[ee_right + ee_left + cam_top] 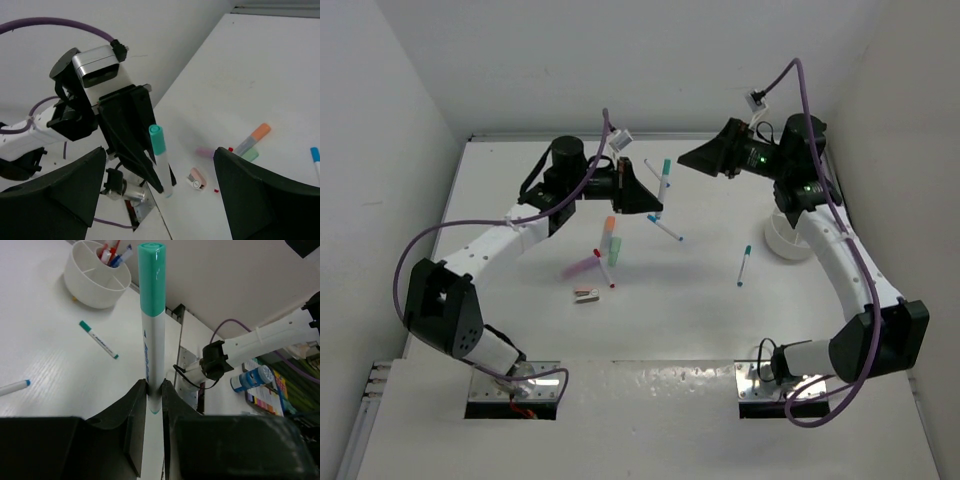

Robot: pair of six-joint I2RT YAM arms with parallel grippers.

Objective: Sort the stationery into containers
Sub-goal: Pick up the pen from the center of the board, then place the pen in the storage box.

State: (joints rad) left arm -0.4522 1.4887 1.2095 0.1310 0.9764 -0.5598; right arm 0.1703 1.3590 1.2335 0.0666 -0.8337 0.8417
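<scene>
Nearest you on the desk (720,330) lies the small pinkish-brown block (585,295). Just beyond it you have the pink highlighter (582,265) and a red-capped pen (604,268). The green highlighter (615,248) and orange highlighter (609,228) lie end to end a little farther back. Over to the right, well apart from that cluster, a teal-capped pen (744,265) lies alone on the desk between the cluster and the white tub (780,245).

The tub sits by the right edge, partly under your right arm. From the left wrist camera you can see it is divided into compartments, and one of them holds several red- and blue-capped pens (112,252). A blue-capped pen (665,228) lies toward the middle of the desk, just in front of the two grippers.

Your left gripper (154,395) is clamped on another teal-capped pen (151,340), holding it near its lower end with the cap pointing away from the fingers. It is raised off the desk, far back and near the centre. Your right gripper (695,157) hangs just to the right of it with its jaws spread wide and nothing between them. The held pen stands in plain view between its two fingers (55,200).
</scene>
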